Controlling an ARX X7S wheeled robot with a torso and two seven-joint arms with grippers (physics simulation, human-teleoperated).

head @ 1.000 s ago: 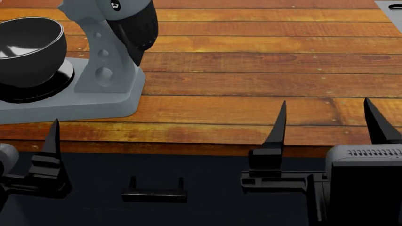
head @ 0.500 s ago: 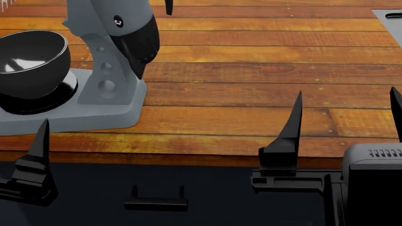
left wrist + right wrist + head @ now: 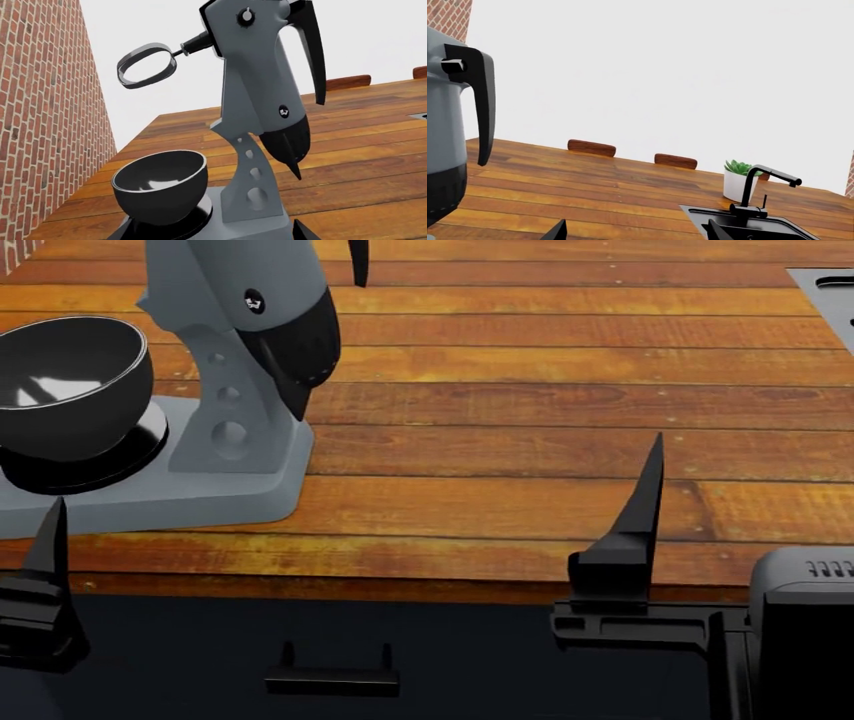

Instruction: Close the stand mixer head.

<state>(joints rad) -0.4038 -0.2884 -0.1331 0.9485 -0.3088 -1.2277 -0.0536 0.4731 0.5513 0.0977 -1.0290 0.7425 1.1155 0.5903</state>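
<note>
The stand mixer head is matte grey and tilted up, with its flat ring-shaped beater high in the air and its black pointed end cap pointing down. In the head view the mixer head stands at the far left, above the grey column and beside the glossy black bowl. My left gripper is open and empty, low in front of the mixer base. My right gripper is open and empty over the counter, to the right of the mixer head.
The wooden counter stretches to the right. A sink with a black faucet and a potted plant are at the far right. A brick wall rises left of the mixer. A drawer handle sits below the counter's front edge.
The head view has shifted, so more of the mixer shows. My left finger slid left and down; my right fingers slid right, one leaving the view. The mixer head stays tilted up.
</note>
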